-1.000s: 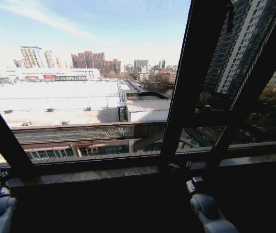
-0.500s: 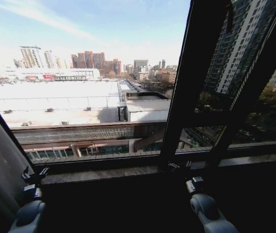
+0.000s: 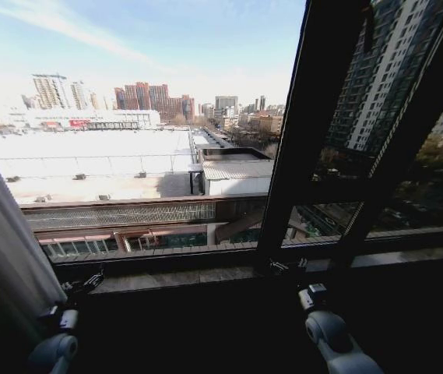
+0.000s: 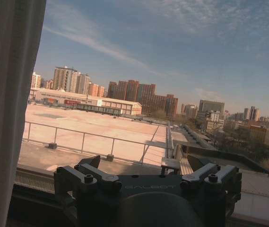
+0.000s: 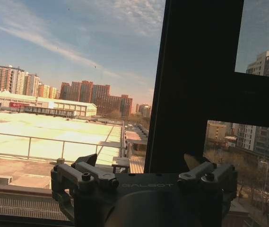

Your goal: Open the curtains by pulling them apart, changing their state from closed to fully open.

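Observation:
One of the curtains (image 3: 7,234) hangs as a white pleated panel at the far left of the window in the head view, and the same curtain (image 4: 6,104) fills one side of the left wrist view. My left gripper (image 3: 86,283) is low at the sill, just right of the fabric's edge. In its wrist view my left gripper (image 4: 146,164) is open, with sky and rooftops between the fingers and the cloth off to the side. My right gripper (image 3: 287,266) rests at the sill by the dark frame bar, and in its wrist view my right gripper (image 5: 139,161) is open and empty.
A thick dark window frame bar (image 3: 307,132) rises right of centre, with a second slanted bar (image 3: 408,148) further right. The stone sill (image 3: 205,276) runs across below the glass. Outside lie a white rooftop and city buildings.
My left gripper has moved right along the sill, away from the view's left edge. The curtain panel now shows white and bunched at the far left. The right arm has stayed still.

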Motion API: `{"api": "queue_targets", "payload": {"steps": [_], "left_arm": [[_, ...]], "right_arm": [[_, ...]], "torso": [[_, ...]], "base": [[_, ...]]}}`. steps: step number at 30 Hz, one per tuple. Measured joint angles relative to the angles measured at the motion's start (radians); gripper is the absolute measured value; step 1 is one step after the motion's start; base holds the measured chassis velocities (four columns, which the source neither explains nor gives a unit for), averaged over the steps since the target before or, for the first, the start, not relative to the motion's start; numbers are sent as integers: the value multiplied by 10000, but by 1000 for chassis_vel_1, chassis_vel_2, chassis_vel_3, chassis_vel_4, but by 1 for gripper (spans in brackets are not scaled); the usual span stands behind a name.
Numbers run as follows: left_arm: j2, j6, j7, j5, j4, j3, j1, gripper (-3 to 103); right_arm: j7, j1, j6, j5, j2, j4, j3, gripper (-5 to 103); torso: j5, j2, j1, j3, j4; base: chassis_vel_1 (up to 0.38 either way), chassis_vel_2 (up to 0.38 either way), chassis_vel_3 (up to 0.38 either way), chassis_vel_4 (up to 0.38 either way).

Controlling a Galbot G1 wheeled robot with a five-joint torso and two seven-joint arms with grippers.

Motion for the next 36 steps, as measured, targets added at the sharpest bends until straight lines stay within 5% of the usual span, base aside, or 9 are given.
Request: {"api": "queue_targets", "payload": {"steps": [4, 15, 36], "left_arm": [[-84, -53, -52, 45, -205, 132, 82, 100], [-88, -1423, 1492, 902, 172, 264, 318, 103], [-10, -1682, 1729, 1221, 39, 265, 394, 99]], "right_arm": [[0, 0, 0, 0, 0, 0, 0, 100], [0, 0, 0, 0, 0, 0, 0, 100], [0, 0, 0, 0, 0, 0, 0, 100]], "torso": [[0, 0, 0, 0, -1], [-1, 0, 0, 0, 0], [0, 0, -1, 0, 0]], "base": [[0, 0, 0, 0], [0, 0, 0, 0], [0, 0, 0, 0]]}}
